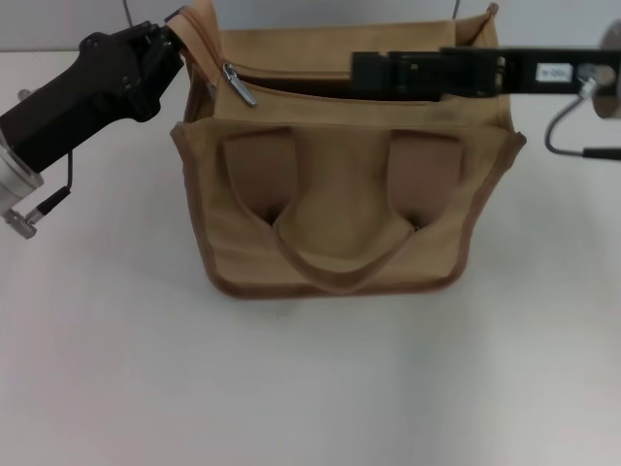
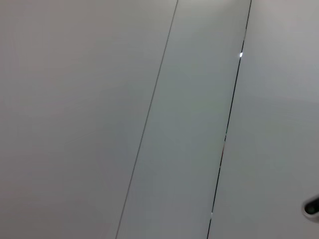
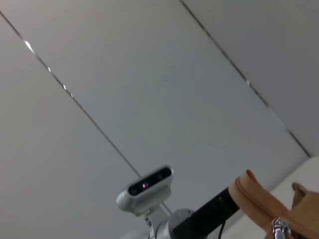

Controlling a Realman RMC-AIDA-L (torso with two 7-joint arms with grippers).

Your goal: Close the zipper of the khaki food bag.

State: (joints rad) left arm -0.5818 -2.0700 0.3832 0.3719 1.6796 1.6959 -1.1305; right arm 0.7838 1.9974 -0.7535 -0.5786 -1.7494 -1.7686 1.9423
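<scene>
Tan canvas of the khaki food bag (image 1: 340, 209) upright mid-surface, zipper (image 1: 320, 92) open, pull tab (image 1: 238, 85) at left end. Left gripper (image 1: 173, 44) apparently pinching that corner; right gripper (image 1: 364, 73) reaching toward tab, finger state unclear. Next: grasp tab, draw rightward.

Even, bright overhead light washes the white tabletop (image 1: 310, 388) nearly shadowless — only a faint soft shadow rims the khaki food bag (image 1: 340, 214) — while its edges look slightly soft.

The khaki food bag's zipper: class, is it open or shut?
Open. The zipper gapes dark along the khaki food bag; its pull tab sits at the end where the left gripper holds the corner.
</scene>
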